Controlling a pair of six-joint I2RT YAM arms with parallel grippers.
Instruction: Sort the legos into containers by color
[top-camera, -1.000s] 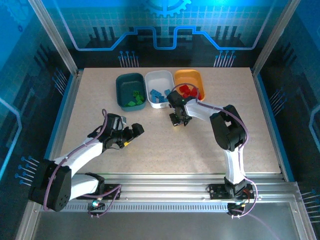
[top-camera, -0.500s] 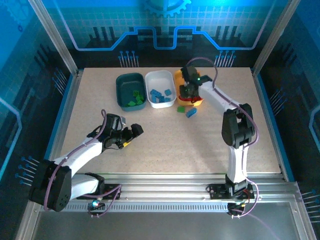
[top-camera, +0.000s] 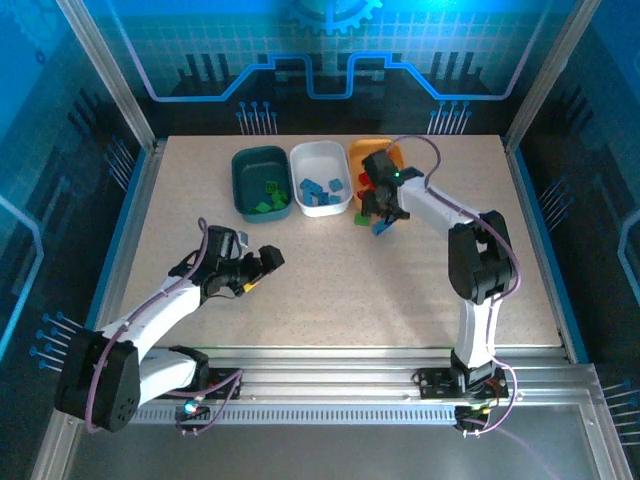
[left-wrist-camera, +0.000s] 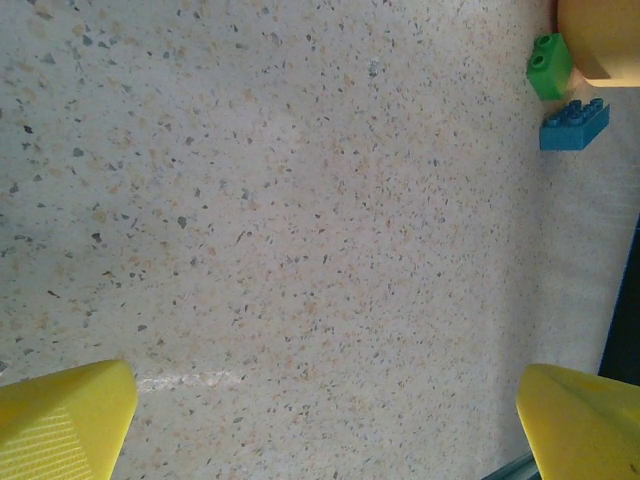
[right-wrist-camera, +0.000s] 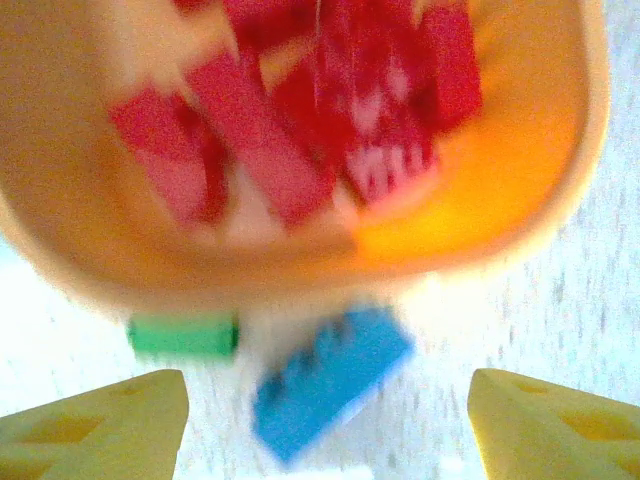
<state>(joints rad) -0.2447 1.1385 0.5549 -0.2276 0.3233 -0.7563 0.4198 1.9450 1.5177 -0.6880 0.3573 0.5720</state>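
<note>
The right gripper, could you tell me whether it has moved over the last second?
Yes. The right gripper moved up the view, from the table in front of the white tray to the orange-yellow tray's near edge.

No lettering, number, label or brand is legible anywhere. The blue back wall (top-camera: 330, 60) carries only a gear emblem (top-camera: 335, 12) and circuit lines.
</note>
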